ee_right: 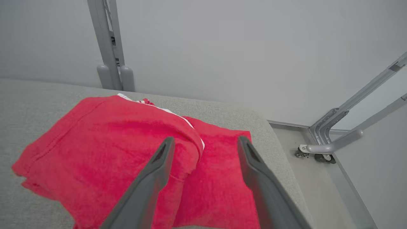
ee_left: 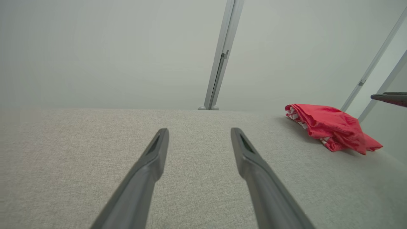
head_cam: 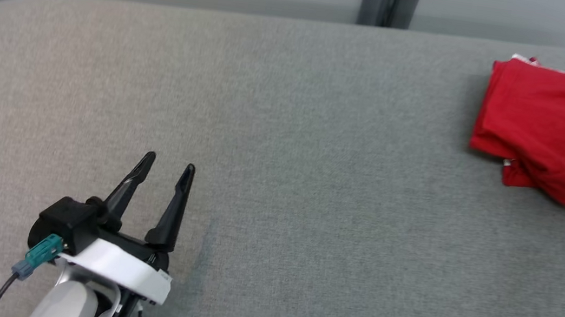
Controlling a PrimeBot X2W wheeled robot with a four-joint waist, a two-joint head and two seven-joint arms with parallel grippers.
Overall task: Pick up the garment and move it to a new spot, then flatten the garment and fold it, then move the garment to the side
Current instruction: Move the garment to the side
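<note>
Garment [head_cam: 548, 128], red with white trim, lies folded in a loose bundle at the far right end of the grey fabric bench [head_cam: 276, 207], close to its rounded corner. The left arm sits low at the near left, well apart from it, pale forearm [head_cam: 69, 305] angled up the head view, left claw [head_cam: 170, 162] spread wide and empty. The right claw [ee_right: 206, 140] hangs over the garment, fingers parted, gripping nothing.

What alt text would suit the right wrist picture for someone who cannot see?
A folded red fabric garment with white trim lies near the corner of a grey cloth-covered surface. The two dark fingers of the right gripper stand open over it. Behind are a pale wall and grey metal legs.
</note>
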